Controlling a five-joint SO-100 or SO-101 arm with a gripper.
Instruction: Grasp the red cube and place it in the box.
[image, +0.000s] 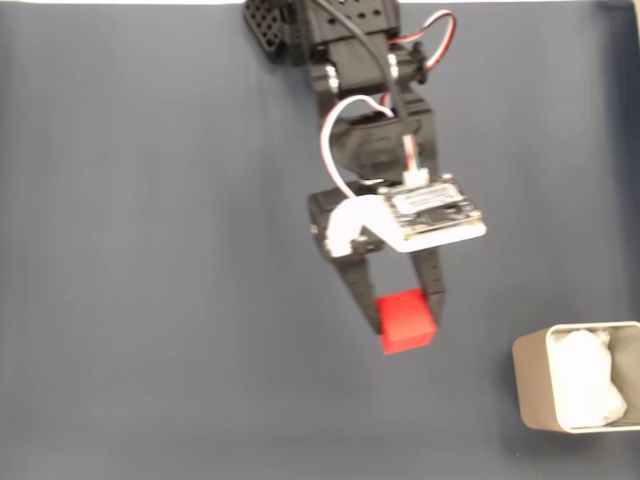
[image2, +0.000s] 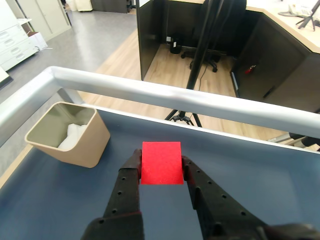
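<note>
The red cube sits clamped between the two black fingers of my gripper, which is shut on it above the dark blue table. In the wrist view the red cube fills the gap at the tips of my gripper; whether it hangs clear of the surface I cannot tell. The box, beige with white crumpled lining inside, stands at the lower right edge of the fixed view, well to the right of the cube. In the wrist view the box is to the left and slightly ahead of the cube.
A metal rail borders the far edge of the table in the wrist view, with office floor and a desk beyond it. The arm's base is at the top of the fixed view. Bare blue table lies to the left.
</note>
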